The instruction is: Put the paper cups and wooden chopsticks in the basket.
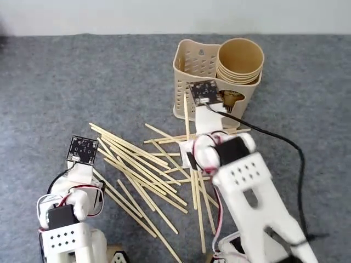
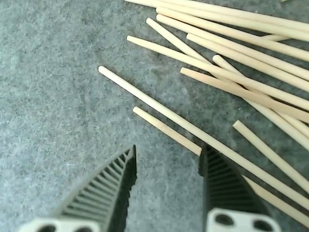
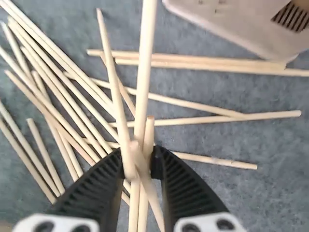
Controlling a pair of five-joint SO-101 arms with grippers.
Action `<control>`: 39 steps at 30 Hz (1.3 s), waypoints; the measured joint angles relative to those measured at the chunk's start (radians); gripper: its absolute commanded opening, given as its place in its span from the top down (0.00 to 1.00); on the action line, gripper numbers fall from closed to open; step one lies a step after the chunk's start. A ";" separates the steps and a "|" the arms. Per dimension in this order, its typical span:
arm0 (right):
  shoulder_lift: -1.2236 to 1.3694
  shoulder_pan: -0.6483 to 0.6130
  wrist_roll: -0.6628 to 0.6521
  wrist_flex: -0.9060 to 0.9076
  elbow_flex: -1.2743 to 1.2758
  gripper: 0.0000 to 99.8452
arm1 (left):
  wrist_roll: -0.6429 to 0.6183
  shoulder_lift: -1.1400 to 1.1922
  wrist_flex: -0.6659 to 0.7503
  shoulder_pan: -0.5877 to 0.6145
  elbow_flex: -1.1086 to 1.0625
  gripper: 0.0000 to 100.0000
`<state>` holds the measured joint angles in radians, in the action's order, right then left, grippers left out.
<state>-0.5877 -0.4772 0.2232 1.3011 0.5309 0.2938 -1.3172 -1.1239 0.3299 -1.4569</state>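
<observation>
Currently: few wooden chopsticks (image 3: 144, 72) clamped between right gripper (image 3: 136, 157) jaws, pointed toward basket (image 1: 192, 60). Loose chopsticks (image 1: 137, 164) scattered on grey mat (image 1: 55, 82), at 7 o'clock of basket. Stack of paper cups (image 1: 239, 57) seated in basket's 3 o'clock compartment. Basket placed at 12 o'clock of mat. Left gripper (image 2: 167, 153) half open, nothing gripped, low over mat at 7 o'clock, one finger over loose chopsticks.

High view: steeply down on the bench (image 1: 49, 82), basket (image 1: 189, 66) at back. Wrist views: close past left hand (image 2: 168, 151) and right hand (image 3: 136, 155) onto chopsticks (image 1: 133, 148) before the basket, shared from above.
</observation>
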 measured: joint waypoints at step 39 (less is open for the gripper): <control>-0.063 0.219 -0.169 -0.750 -0.273 0.99 | 0.000 0.000 0.000 0.000 0.000 0.80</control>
<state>-0.6506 -0.2578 0.0545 0.5508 0.2578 0.2938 -1.3172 -1.1239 0.3299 -1.4569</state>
